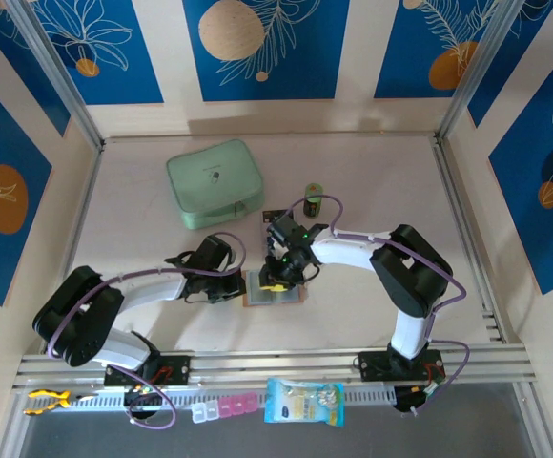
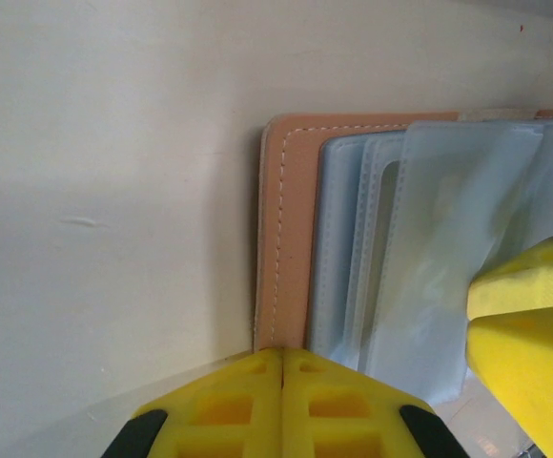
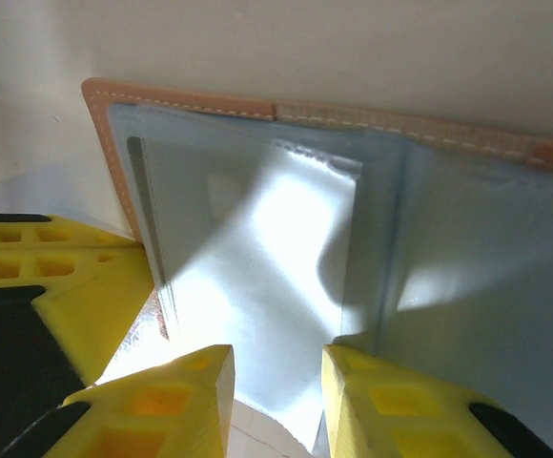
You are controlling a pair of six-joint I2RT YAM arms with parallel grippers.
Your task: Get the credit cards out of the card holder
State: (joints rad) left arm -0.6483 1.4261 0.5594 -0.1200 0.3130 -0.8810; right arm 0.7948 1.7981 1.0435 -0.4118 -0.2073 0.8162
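The card holder (image 1: 275,292) lies open on the table, tan cover down and grey clear-plastic pockets up (image 2: 419,239) (image 3: 286,239). My left gripper (image 1: 243,286) (image 2: 283,355) is shut, its tips pressed on the tan left edge of the holder. My right gripper (image 1: 281,277) (image 3: 276,382) stands open over the holder, one clear pocket leaf lying between its fingers (image 3: 200,391). One of its yellow fingers (image 2: 534,324) rests on the pockets. The pockets look empty; I make out no credit cards in them.
A mint-green zip case (image 1: 215,181) lies at the back left. A small green cylinder (image 1: 313,198) stands behind the right arm, and a small dark flat piece (image 1: 269,218) lies near it, too small to tell. A pill box (image 1: 224,408) and a packet (image 1: 303,401) sit on the front rail.
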